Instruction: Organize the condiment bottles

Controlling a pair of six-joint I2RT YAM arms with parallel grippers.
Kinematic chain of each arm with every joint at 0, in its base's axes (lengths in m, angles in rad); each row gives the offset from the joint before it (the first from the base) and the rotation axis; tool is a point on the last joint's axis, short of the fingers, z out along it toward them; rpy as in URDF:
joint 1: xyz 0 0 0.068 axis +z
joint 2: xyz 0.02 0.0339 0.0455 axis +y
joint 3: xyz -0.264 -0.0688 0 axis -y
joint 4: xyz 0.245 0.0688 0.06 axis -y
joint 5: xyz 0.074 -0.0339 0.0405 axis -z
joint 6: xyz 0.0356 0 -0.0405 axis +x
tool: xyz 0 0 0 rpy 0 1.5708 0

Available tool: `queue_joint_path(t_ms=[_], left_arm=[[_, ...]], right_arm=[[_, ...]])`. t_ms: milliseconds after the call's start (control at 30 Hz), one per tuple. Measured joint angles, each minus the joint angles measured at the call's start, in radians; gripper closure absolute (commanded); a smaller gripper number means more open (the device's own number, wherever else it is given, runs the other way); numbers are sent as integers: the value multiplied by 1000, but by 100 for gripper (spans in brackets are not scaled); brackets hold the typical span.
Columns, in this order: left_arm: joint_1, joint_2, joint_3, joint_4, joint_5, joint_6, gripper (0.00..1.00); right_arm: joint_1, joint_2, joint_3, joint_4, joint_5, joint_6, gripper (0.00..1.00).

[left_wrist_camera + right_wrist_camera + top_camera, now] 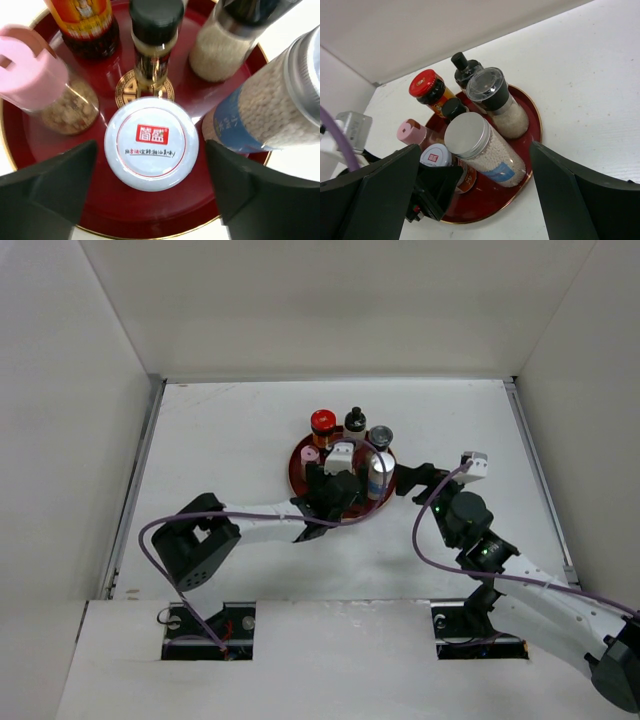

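Task's thing: the white-capped jar [150, 142] stands upright on the dark-red tray [160, 212], at its near side, in front of the black-capped bottle [156, 22] that is in the tray's middle.
Neighbours: the pink-capped shaker [27, 70] is just beside the jar on the left and the silver-capped jar [280, 105] just beside it on the right. The red-capped bottle [423, 84] and the grey-capped grinder [487, 86] stand further back.
Left hand: the left hand [151, 150] reaches in from the near side at the white-capped jar with its fingers apart, one at each side of the cap. A gap shows on both sides, so it clamps nothing.
Right hand: the right hand [476, 145] is also spread and holds nothing. It is near the right rim of the tray, above the tabletop [230, 420].
Key relation: the jar lies ahead of the left hand, between the fingers. Its long axis is vertical and points up at the wrist camera. The left hand is clearly the nearer one.
Step, as I judge: the bottles I can see are gathered at the tray, so the organizing looks close to the end. Whether the left hand is about to grip this jar or to leave it, I cannot tell.
Next move: the fingers are already beside the jar, so they should either close there or back away along the way the hand points.
Risk: the neighbours are very close, so a sideways drift could knock the pink-capped shaker or the silver-capped jar.
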State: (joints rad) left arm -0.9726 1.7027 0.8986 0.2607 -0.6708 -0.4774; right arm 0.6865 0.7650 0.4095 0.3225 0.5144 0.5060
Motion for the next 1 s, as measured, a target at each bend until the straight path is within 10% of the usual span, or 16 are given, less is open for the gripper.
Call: queue_joint_path(t_ms=[300,567,800,1000], left_arm=[[-25,-328,-87,68,-98,80,0],[200,-669,-245,33,-143,26,0],[492,-684,-271,-237,-42,-153,0],[495,-655,-278,-292,26,-198,0]], right_arm=[[0,1,0,0,0,0,6],[0,3,0,0,-1,3,70],[8,48,1,-5,1,-6,21],[37,32,23,-55,24,-28,8]])
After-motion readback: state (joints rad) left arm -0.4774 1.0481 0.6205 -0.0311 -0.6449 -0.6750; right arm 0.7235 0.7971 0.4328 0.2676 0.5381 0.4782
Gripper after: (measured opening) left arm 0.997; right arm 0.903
